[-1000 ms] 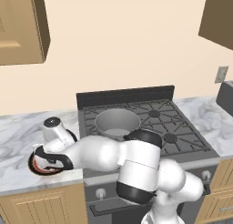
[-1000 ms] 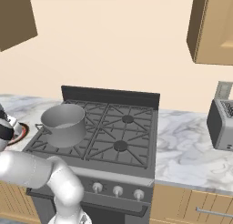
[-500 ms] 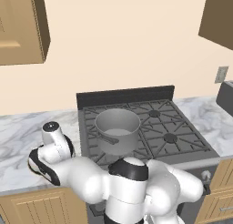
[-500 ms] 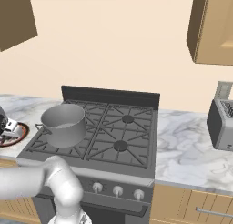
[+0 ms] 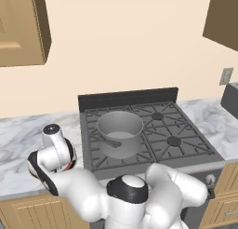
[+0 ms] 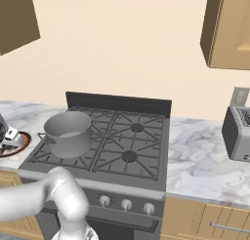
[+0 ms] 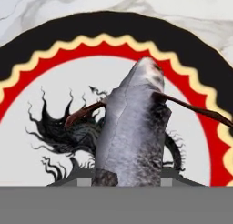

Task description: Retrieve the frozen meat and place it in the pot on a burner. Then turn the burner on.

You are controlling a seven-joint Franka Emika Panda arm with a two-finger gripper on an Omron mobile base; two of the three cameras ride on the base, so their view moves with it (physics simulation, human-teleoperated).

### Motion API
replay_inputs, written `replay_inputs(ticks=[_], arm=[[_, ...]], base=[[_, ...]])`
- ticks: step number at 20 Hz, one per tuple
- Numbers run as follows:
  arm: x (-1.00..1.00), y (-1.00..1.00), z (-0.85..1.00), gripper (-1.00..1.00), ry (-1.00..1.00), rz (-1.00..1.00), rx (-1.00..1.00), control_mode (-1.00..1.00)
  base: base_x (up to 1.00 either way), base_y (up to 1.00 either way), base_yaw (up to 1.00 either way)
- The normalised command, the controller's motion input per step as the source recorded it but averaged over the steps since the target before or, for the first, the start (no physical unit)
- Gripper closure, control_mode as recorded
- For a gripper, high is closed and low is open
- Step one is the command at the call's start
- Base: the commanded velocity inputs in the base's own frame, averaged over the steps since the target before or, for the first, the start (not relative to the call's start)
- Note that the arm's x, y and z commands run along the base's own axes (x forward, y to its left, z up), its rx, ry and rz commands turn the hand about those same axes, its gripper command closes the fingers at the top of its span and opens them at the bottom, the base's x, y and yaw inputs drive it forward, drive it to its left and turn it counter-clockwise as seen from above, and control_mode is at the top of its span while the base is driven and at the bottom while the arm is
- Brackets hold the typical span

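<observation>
**Claw closed on the meat over the plate**

Now, from the hand camera I see the frozen meat (image 7: pixel 134 136) up close: a grey, dark-mottled lump with a pale tip, standing up from between the fingertips at the bottom of the view, so I read the claw as clamped on it. Behind it lies the plate (image 7: pixel 54 50), with a black outer band, a yellow zigzag line, a red ring and a black printed figure on its pale middle. Marble shows past the plate's far rim.

The base cameras give me what the hand view cannot. In the left one the arm's white wrist (image 5: pixel 55 151) bends down over the counter (image 5: pixel 18 144) left of the stove (image 5: pixel 186 151), and it blocks my sight of the meat there. In the right one only a sliver of the red-rimmed plate (image 6: pixel 14 147) shows at the counter's left edge, with the hand above it at the picture's border.

The pot (image 5: pixel 119 132) stands on the stove's front left burner (image 5: pixel 100 160), well apart from the plate, and its inside looks bare. A toaster (image 6: pixel 238 134) sits on the counter right of the stove, near the wall outlet (image 6: pixel 240 96). The knobs (image 6: pixel 126 204) line the stove's front.
</observation>
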Motion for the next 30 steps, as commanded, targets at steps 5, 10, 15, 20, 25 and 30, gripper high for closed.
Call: replay_inputs(ticks=[5,10,15,20,25,30], arm=[[-0.14,0.0,0.56,1.0,-0.17,-0.03,0.01,-1.0],[-0.6,-0.25,1.0,1.0,-0.33,-0.01,0.0,-1.0],[-0.66,-0.71,1.0,1.0,-0.21,0.0,0.0,-1.0],[-0.67,-1.0,0.91,1.0,-0.17,0.0,0.0,-1.0],[-0.4,-1.0,0.86,1.0,-0.06,0.0,0.02,-1.0],[-0.05,-1.0,0.89,1.0,0.0,0.0,0.12,-1.0]], base=[[0.0,0.0,0.0],[0.0,0.0,0.0],[0.0,0.0,0.0],[0.0,0.0,0.0],[0.0,0.0,0.0],[0.0,0.0,0.0]])
